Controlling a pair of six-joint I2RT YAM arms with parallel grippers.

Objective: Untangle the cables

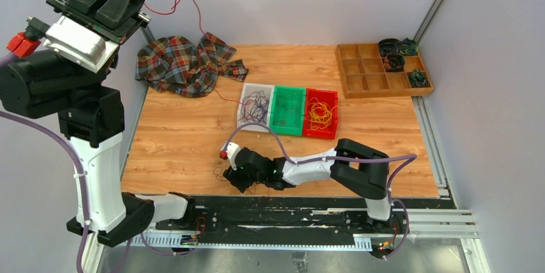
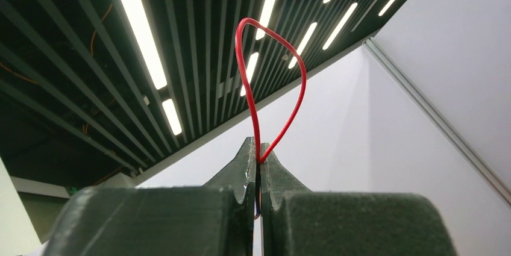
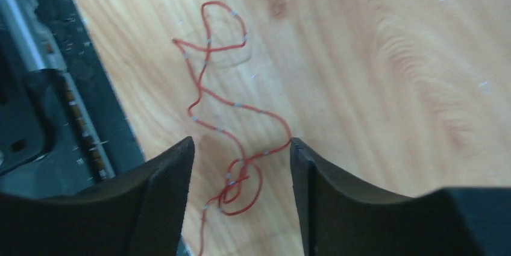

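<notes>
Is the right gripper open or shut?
Open: the right gripper has its jaws wide apart, a red cable on the table between them.

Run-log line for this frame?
left gripper: shut on red cable loop, raised | right gripper: open over red strand on table

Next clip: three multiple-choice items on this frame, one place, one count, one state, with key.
1. Where do the yellow cables lie? A) white bin B) green bin C) red bin
2. How many bins stand in the row? A) two B) three C) four
3. The left fingers are: A) wide open B) shut on a red cable C) shut on nothing
1 C: yellow loops fill the red bin.
2 B: white, green, red side by side.
3 B: the red loop rises from between closed tips.
</notes>
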